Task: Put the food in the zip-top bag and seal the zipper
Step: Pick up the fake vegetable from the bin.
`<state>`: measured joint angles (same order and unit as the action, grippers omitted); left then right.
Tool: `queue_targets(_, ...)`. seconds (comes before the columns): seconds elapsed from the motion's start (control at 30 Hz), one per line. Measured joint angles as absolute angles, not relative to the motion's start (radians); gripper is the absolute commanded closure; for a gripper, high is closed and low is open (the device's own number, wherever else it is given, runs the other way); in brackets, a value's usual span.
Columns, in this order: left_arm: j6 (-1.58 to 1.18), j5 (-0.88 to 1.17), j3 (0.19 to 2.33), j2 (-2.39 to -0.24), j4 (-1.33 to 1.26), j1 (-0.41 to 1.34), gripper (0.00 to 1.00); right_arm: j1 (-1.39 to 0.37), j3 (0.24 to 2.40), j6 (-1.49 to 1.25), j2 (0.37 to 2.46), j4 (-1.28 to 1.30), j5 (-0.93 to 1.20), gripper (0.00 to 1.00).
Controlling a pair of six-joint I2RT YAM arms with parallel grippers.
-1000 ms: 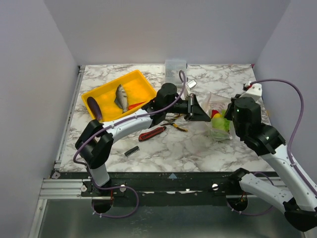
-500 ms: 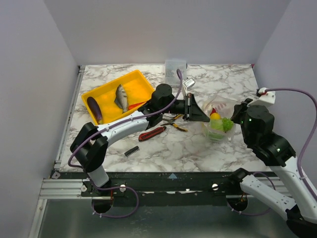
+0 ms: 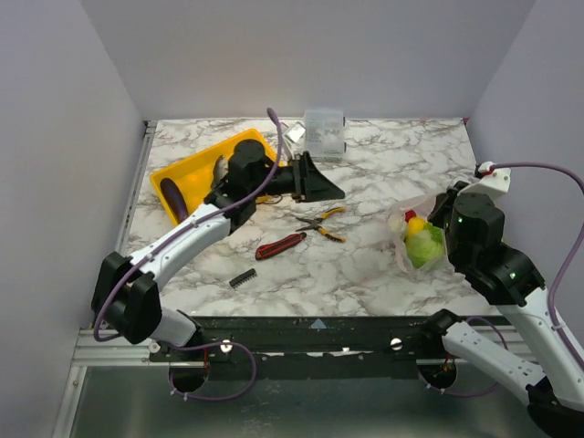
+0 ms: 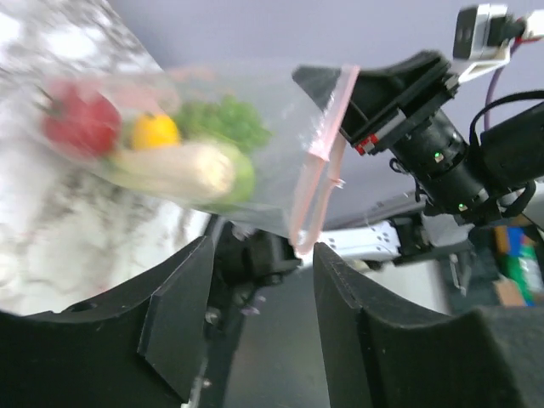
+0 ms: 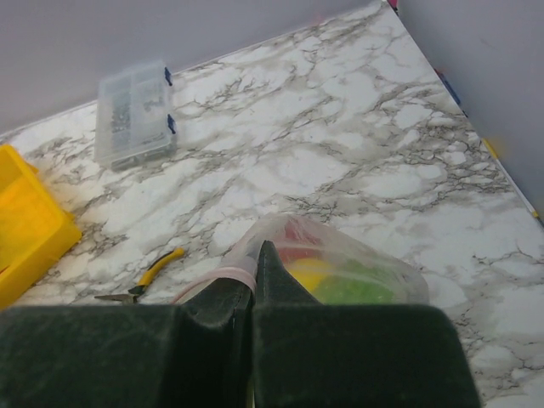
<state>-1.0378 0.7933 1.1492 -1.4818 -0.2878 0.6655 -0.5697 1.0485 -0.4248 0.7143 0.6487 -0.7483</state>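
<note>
The zip-top bag (image 3: 415,239) hangs at the right, holding a red tomato (image 4: 81,121), a yellow fruit (image 4: 155,130), a pale celery stalk (image 4: 183,167) and green cabbage (image 4: 225,119). My right gripper (image 3: 434,224) is shut on the bag's mouth, pinching the pink zipper (image 5: 236,274). In the left wrist view the zipper (image 4: 316,174) dangles beyond my fingers, untouched. My left gripper (image 3: 321,185) stands open and empty beside the yellow tray (image 3: 187,169), well left of the bag. A purple eggplant (image 3: 173,196) and a grey fish (image 3: 219,172) lie in the tray.
Yellow-handled pliers (image 3: 321,224) and a red-handled knife (image 3: 280,245) lie mid-table between the arms. A small black part (image 3: 242,278) sits near the front edge. A clear rigid box (image 3: 324,132) stands at the back wall.
My left gripper opened, let go of the bag's mouth and drew back left toward the tray. The bag now hangs from the right gripper alone, slightly further right.
</note>
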Motion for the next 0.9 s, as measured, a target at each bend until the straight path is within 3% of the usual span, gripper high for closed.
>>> queue_targets(0.2, -0.844, 0.676, 1.122, -1.317, -0.109, 0.486, 0.41, -0.57, 1.048, -0.424, 0.718, 0.649, -0.748, 0.99)
queue_targets(0.43, -0.709, 0.295, 1.102, -1.246, 0.182, 0.279, 0.36, -0.57, 1.048, -0.422, 0.717, 0.646, -0.745, 0.99)
queue_targets(0.67, -0.703, 0.036, 1.109, -1.397, 0.288, 0.152, 0.39, -0.57, 1.048, -0.41, 0.713, 0.624, -0.74, 0.99)
queue_targets(0.9, -0.734, -0.009, 1.14, -1.604, 0.303, 0.097, 0.36, -0.57, 1.048, -0.412, 0.715, 0.622, -0.708, 1.0)
